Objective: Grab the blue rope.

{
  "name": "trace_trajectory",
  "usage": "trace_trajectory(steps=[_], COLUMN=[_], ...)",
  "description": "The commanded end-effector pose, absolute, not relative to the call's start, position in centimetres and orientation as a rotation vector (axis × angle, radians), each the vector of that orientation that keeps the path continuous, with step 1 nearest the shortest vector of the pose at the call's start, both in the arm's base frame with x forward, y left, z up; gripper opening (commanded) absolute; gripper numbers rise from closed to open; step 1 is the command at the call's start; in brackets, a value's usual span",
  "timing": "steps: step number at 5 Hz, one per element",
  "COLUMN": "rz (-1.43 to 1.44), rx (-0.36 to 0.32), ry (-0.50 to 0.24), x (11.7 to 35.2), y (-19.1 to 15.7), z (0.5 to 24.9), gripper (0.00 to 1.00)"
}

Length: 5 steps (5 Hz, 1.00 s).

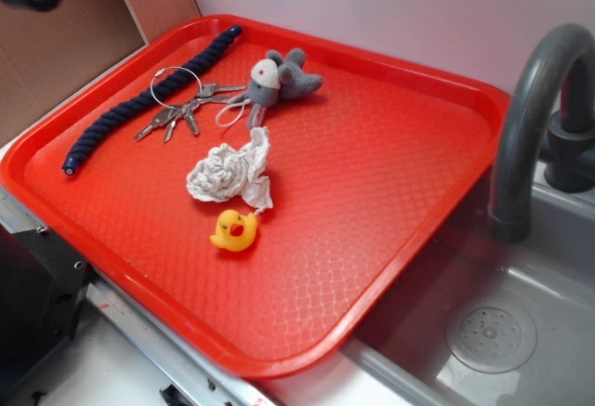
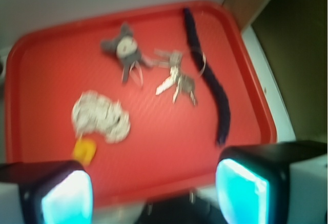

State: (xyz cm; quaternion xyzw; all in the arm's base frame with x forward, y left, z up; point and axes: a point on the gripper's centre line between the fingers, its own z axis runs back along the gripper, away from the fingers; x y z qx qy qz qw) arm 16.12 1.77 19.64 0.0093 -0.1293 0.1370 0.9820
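Exterior view: your thick navy twisted rope (image 1: 139, 102) lies along the red plastic tray's (image 1: 390, 267) far-left edge, with the silver key ring (image 1: 174, 85) overlapping it.

Wrist view: claw (image 2: 154, 193) spread wide, empty, well short. I'd pinch the lower stretch, clear of the keys.

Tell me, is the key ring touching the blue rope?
Touching. In the exterior view the key ring lies partly over the blue rope, with no gap between them. The blurred wrist view also shows the ring meeting the rope.
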Motion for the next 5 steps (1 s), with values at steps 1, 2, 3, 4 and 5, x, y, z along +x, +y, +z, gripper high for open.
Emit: trace_trajectory(steps=[1,2,3,4,5], rz=[0.268,0.287,0.333,0.386,0.386], rx=[0.0,-0.022,0.003,0.022,0.069], ry=[-0.353,-0.353,-0.355,-0.362,-0.335], x=[22.4,25.5,27.1,28.5,29.3], y=[6.2,8.8,10.4,12.2,12.6], z=[15.7,13.3,12.3,10.7,9.0], gripper=[1.0,1.0,1.0,1.0,1.0])
